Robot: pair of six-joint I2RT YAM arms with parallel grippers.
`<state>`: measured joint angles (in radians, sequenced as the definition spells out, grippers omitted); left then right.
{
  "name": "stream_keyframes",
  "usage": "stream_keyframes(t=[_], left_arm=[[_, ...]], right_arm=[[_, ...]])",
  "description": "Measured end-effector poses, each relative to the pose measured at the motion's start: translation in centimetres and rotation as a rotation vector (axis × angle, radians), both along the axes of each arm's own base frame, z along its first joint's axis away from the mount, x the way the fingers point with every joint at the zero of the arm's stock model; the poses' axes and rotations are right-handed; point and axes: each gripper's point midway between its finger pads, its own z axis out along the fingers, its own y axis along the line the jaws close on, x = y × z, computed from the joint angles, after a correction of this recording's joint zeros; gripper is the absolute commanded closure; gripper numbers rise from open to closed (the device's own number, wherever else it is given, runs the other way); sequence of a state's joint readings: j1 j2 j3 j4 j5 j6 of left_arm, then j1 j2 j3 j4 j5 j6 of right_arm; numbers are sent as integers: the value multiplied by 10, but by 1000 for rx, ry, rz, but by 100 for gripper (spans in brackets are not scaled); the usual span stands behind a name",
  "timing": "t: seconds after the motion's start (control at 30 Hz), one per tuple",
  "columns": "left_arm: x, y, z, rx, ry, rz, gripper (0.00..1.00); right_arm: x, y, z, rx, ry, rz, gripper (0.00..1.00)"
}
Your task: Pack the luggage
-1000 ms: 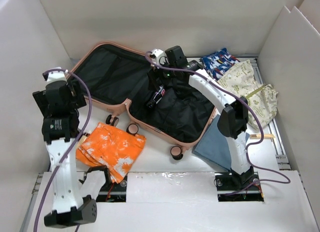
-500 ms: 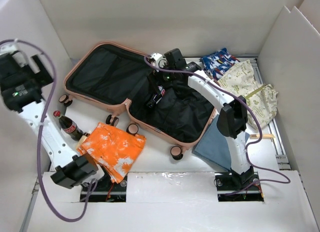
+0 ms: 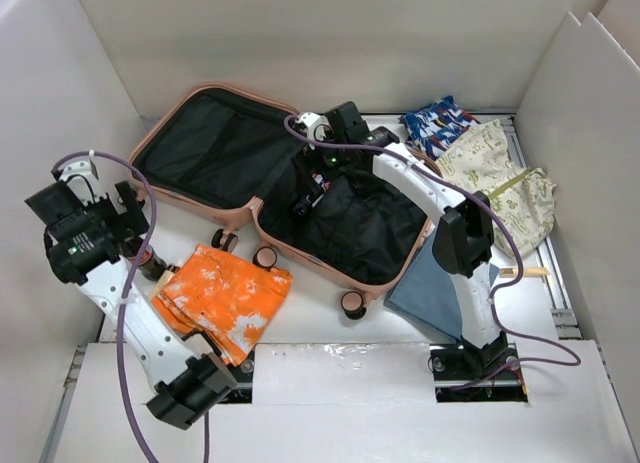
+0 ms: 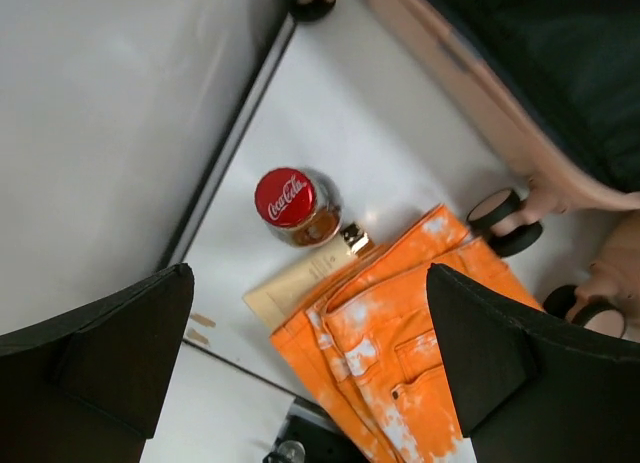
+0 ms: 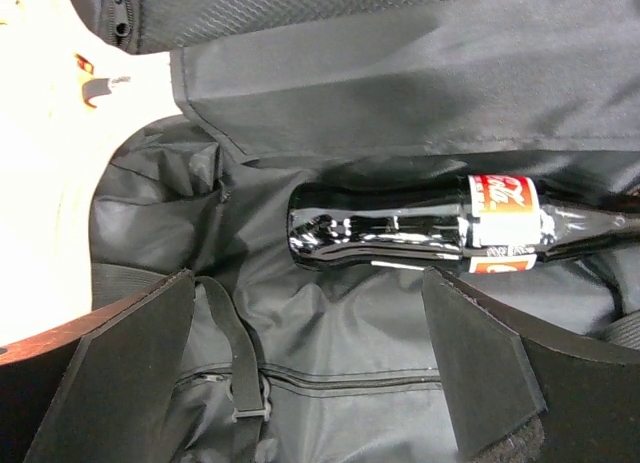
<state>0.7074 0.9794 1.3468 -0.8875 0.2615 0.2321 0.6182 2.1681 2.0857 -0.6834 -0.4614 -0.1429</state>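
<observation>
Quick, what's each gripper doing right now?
Left gripper: open, empty, near standing bottle.
Right gripper: open, empty, over packed bottle in luggage.

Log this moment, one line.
left gripper: open above standing cola bottle | right gripper: open over lying cola bottle in luggage | orange shorts: unpacked

From above, my left arm point(image 3: 130, 313) covers the top of the upright dark glass cola bottle with the red cap point(image 4: 285, 196). My left wrist camera sees its top, with part of the body showing beside it. A flat tan packet point(image 4: 295, 283) slips under the folded orange-and-white trousers point(image 4: 400, 333), and I cannot tell what it is. The salmon-pink hard-shell suitcase point(image 4: 470, 83) runs off that view's top and right edges. The second cola bottle point(image 5: 400, 228), lying on the black lining point(image 5: 350, 363), loses the end of its neck and its cap past the right edge. A folded blue cloth point(image 3: 420, 288) lies partly behind my right arm point(image 3: 462, 245).
</observation>
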Motion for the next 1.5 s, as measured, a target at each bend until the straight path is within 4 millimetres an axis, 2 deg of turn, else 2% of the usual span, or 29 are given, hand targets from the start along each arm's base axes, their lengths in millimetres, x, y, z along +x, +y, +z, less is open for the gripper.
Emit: stream_keyframes(t=[0.2,0.27,0.5,0.53,0.57,0.63,0.8,0.83,0.97,1.2,1.33,1.5], left_arm=[[1,12,-64,-74,119,48,0],[5,14,-72,-83,113,60,7],[25,25,-78,-70,23,71,30],[27,25,-79,-72,14,69,35],[29,25,-81,-75,6,65,46],[33,24,-82,-79,-12,58,58],[37,28,-83,-65,-28,57,74],[37,29,-83,-61,-28,57,82],[38,29,-82,-55,-31,52,100],[39,29,-81,-33,-27,16,100],[39,20,-79,-48,-2,-47,100],[41,8,-58,-63,-12,-124,100]], right_arm=[[-2,2,1,-2,-8,12,1],[-2,2,1,-2,-10,13,1],[-3,1,-6,-14,-3,17,1],[-4,0,-8,-16,0,17,1],[-4,0,-9,-17,2,17,1],[-4,-1,-10,-19,4,16,1],[-3,-7,-13,-25,12,6,1],[-3,-9,-15,-28,16,4,1],[1,-14,-17,-32,21,-7,1],[5,-19,-16,-31,19,-18,1],[5,-19,-16,-30,19,-18,1],[5,-19,-15,-30,17,-18,1]])
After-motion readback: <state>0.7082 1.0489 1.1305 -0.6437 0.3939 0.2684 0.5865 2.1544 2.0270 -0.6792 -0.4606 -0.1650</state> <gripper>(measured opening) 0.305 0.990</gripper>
